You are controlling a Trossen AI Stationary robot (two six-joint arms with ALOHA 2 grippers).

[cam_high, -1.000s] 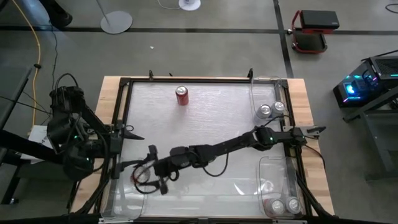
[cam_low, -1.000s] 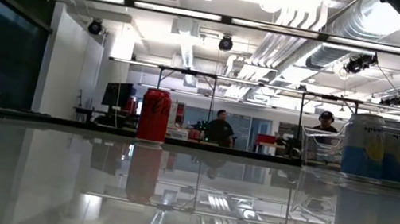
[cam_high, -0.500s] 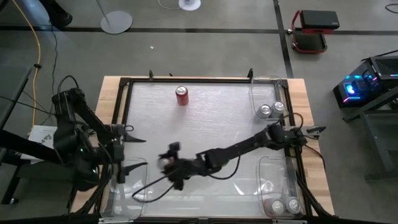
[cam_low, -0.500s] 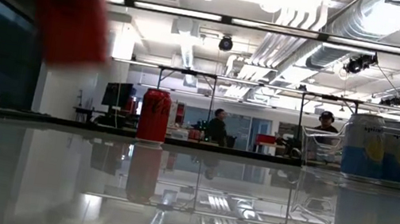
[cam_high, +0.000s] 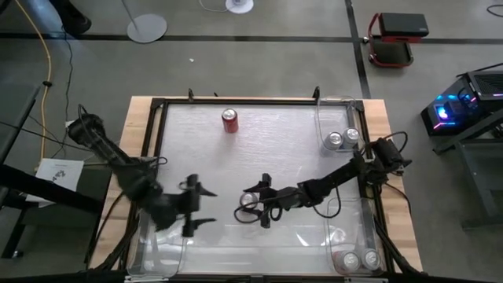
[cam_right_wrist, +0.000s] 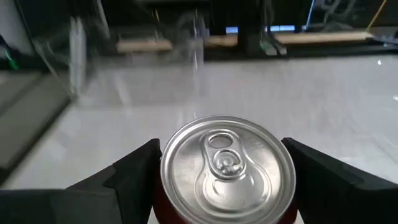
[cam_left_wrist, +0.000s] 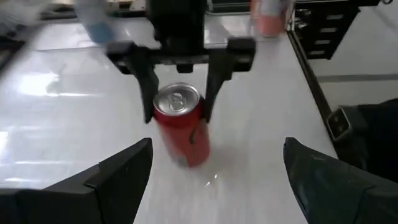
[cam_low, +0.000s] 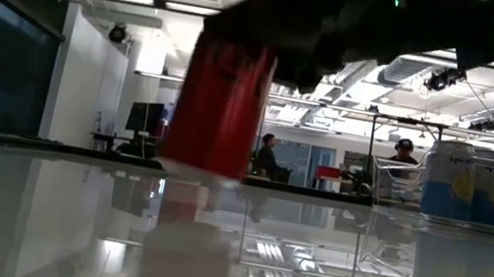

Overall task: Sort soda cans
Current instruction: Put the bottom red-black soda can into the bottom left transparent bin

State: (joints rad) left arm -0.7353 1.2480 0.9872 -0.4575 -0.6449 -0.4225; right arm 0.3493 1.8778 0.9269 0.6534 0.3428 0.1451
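Observation:
My right gripper [cam_high: 253, 203] reaches in from the table's right edge and is shut on a red soda can [cam_high: 250, 200] near the table's middle. In the low view this red can [cam_low: 222, 105] tilts just over the glossy top; whether its base touches, I cannot tell. My left gripper [cam_high: 194, 210] stands open a little to the can's left, facing it, and its fingers [cam_left_wrist: 124, 177] touch nothing. A second red can [cam_high: 229, 120] stands upright at the far edge. Two light-blue cans with silver tops [cam_high: 342, 139] stand in a clear bin at the far right. My right gripper pinches the red can between its two fingers [cam_left_wrist: 147, 81], one on each side of the upper wall [cam_left_wrist: 160, 118] just under the silver top [cam_right_wrist: 227, 165]. The fingers come from the table's right, slanting slightly down. The can is tilted in the hold.
A clear bin [cam_high: 355, 240] at the near right holds more cans [cam_high: 357, 259]. A black frame [cam_high: 236, 101] runs round the table top. In the low view the far-right bin with its cans [cam_low: 464, 183] stands right of the held can.
My right gripper has carried the red can from the near left part of the table toward the right edge and down, tipping as it went. My left gripper has swung down and toward the near edge, coming up beside the can, and has stayed open.

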